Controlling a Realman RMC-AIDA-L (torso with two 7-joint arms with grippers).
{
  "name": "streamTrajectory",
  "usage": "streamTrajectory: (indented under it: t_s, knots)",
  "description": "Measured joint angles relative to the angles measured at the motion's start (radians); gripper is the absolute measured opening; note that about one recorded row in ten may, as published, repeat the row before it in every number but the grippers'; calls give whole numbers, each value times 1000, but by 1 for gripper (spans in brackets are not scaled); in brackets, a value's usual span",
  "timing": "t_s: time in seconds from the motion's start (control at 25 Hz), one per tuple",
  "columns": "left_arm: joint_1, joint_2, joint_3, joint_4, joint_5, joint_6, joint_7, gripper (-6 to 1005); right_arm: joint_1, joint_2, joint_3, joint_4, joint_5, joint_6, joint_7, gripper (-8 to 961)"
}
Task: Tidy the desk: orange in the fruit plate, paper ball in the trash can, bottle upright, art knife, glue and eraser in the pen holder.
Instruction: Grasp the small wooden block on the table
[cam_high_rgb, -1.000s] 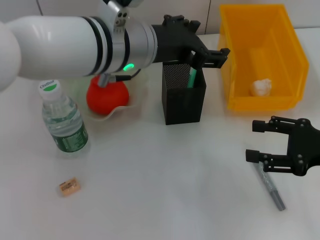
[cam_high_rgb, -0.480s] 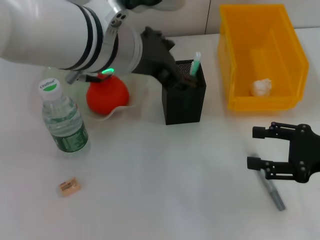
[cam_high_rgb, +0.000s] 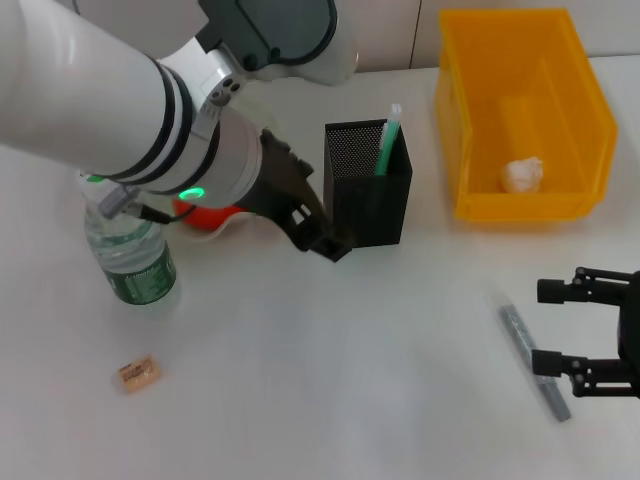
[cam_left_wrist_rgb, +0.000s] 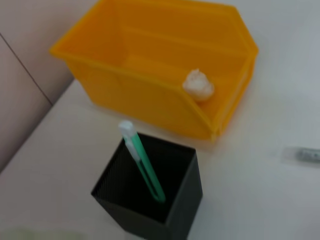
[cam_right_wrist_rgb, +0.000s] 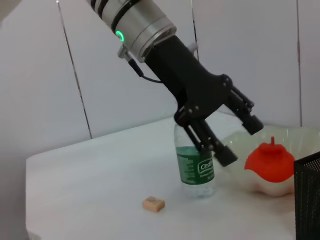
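1. In the head view the left arm covers most of the orange, its fruit plate and the cap end of the bottle.
2. The right claw is cut off by that view's right edge.
3. The right wrist view shows only a slice of the pen holder at the picture's edge.
4. The left wrist view shows only the end of the grey pen-like item; which tool it is cannot be told.
5. The small item on the counter is the eraser.

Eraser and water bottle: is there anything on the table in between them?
No. In the head view the stretch of white table between the eraser and the water bottle is bare; the right wrist view shows the same gap.
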Motion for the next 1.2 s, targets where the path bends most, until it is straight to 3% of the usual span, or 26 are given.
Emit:
streamTrajectory:
  t_s: [0.52,1.2]
  knots:
    - [-2,-1,42,45,10,264,-41,835,-3,-3,1,-9,-5,1,17,749]
    - [10,-1,112,-93,185,351,-58,828,26,4,-4,2,-11,9,26,748]
